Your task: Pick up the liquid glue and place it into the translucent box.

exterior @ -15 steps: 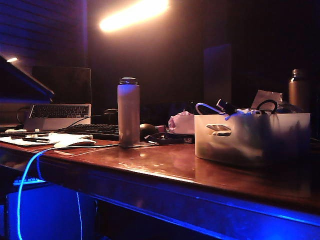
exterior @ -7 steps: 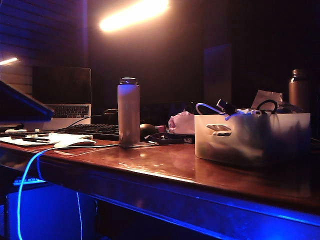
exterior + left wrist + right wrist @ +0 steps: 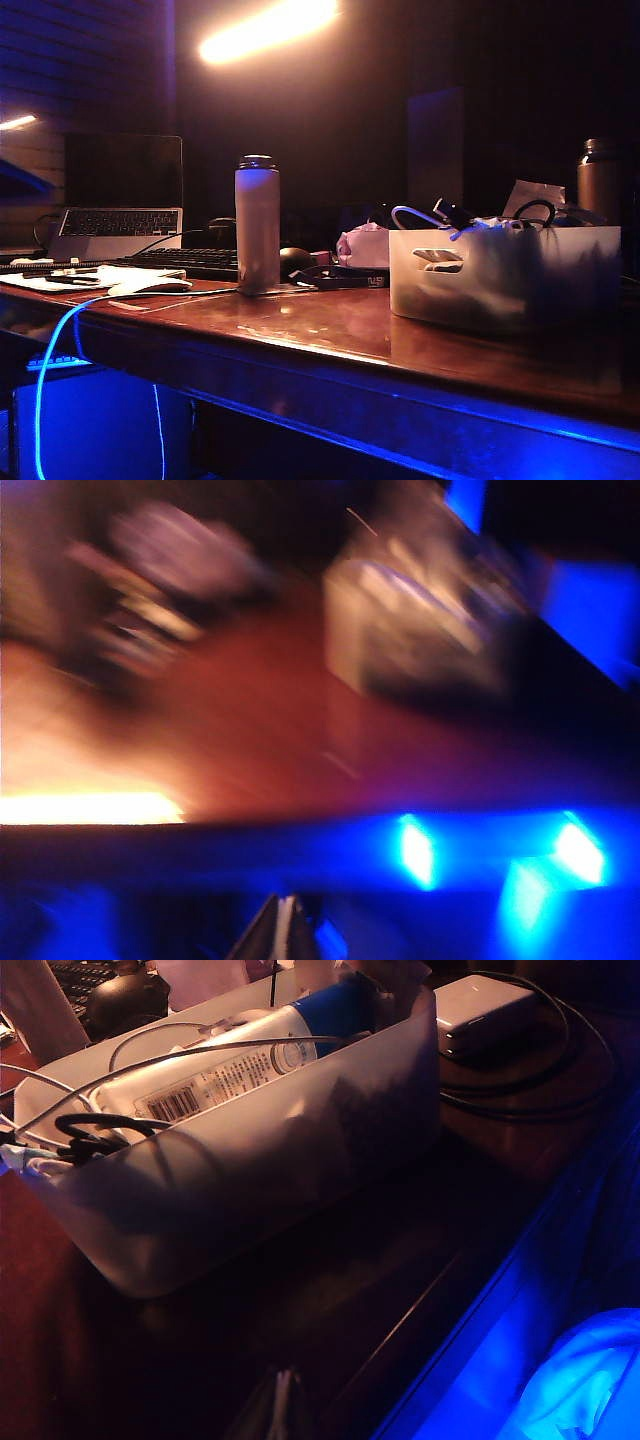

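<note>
Exterior view: the translucent box [image 3: 503,274] sits on the table [image 3: 330,335], well to the right of the upright metal flask [image 3: 257,223]. Cables and dark clutter stick up over the box rim. No glue lies on the bare table between flask and box. A dark sliver at the far left edge, well left of the flask, is the tip of the left gripper. The right gripper doesn't show here.

Left wrist view: heavily blurred. The left gripper [image 3: 285,930] shows as a thin wedge, fingertips pressed together, nothing between them. It hangs off the table's near edge, well apart from the box [image 3: 415,630], looking across the wood toward it.

Right wrist view: the liquid glue [image 3: 245,1060] lies on its side inside the box [image 3: 300,1150], whitish barcoded tube with blue cap, resting on cables [image 3: 90,1125] near the far wall. The right gripper [image 3: 280,1400] is also pressed together and empty, parked low just outside the box's near wall, over the dark table edge.

Step judgement: placement looks done; the glue is in the box and both grippers are clear. What remains is likely only pulling the arms to rest, calling for no grasp, just keeping clear of the box rim and cables.
</note>
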Available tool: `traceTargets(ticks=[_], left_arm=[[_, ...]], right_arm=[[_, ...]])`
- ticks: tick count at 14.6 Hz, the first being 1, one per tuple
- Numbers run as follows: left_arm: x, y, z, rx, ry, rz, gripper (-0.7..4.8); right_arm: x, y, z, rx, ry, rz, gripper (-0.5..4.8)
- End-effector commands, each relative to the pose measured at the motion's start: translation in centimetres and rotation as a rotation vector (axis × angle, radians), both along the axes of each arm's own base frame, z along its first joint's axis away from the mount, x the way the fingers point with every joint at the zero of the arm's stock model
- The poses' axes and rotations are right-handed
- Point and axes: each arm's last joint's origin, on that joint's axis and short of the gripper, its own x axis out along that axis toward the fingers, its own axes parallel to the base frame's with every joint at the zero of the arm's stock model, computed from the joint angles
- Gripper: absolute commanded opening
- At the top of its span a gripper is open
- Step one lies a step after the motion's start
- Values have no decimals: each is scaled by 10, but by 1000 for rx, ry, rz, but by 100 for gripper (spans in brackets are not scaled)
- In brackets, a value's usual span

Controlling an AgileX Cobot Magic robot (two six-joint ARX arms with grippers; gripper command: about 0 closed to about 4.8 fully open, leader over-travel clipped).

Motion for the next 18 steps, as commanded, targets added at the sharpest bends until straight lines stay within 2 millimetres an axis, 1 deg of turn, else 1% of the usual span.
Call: traceTargets(ticks=[1, 5, 8, 9, 13, 16, 18], left_arm=[[-1, 12, 3, -26, -42, 76, -6], [2, 23, -4, 4, 9, 198, -6], [6, 38, -9, 29, 58, 388, -6], [6, 42, -10, 28, 75, 426, -6], [6, 40, -10, 30, 73, 414, -6], [4, 30, -10, 34, 70, 309, -5], [4, 30, -10, 32, 69, 300, -5]], right_arm=[[0, 0, 0, -3, -2, 2, -1], [0, 0, 0, -2, -7, 2, -1], [0, 0, 0, -3, -7, 2, -1], [0, 0, 0, -3, -7, 2, -1], [0, 0, 0, -3, -7, 2, -1], [0, 0, 0, -3, -7, 2, -1], [0, 0, 0, -3, -7, 2, -1]])
